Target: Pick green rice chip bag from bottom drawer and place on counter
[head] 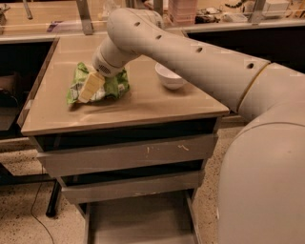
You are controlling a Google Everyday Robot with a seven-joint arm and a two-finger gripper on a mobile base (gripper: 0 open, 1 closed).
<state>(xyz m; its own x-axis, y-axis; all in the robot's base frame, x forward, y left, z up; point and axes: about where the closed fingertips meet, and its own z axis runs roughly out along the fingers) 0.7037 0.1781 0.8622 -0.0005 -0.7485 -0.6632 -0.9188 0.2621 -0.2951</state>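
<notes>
The green rice chip bag [110, 86] is lying on the counter [143, 108], in the upper left of the frame; it is out of the bottom drawer [138, 220], so the job looks nearly done. The bag is judged to be light, soft and crinkly; it is crumpled and fairly flat and the chips inside can be broken, so it should be held gently. The foil may be slippery; a crumpled edge or a top corner is thought to be the best place to take hold, not the middle.

The gripper [90, 86] is placed right on top of the bag, at its left-middle part; whether it is spread or pressed together cannot be told. The big pale arm [190, 52] is stretched in from the right.

A white bowl [170, 76] is set near the bag on its right, not touching it. The counter is flat, shiny and tan; things may be slid on it easily. Two shallow grey drawers [128, 157] are seen under it; the bottom drawer is pulled out at the lower middle. A speckled floor [21, 209] is seen at lower left; a cluttered shelf [214, 12] is seen along the top.
</notes>
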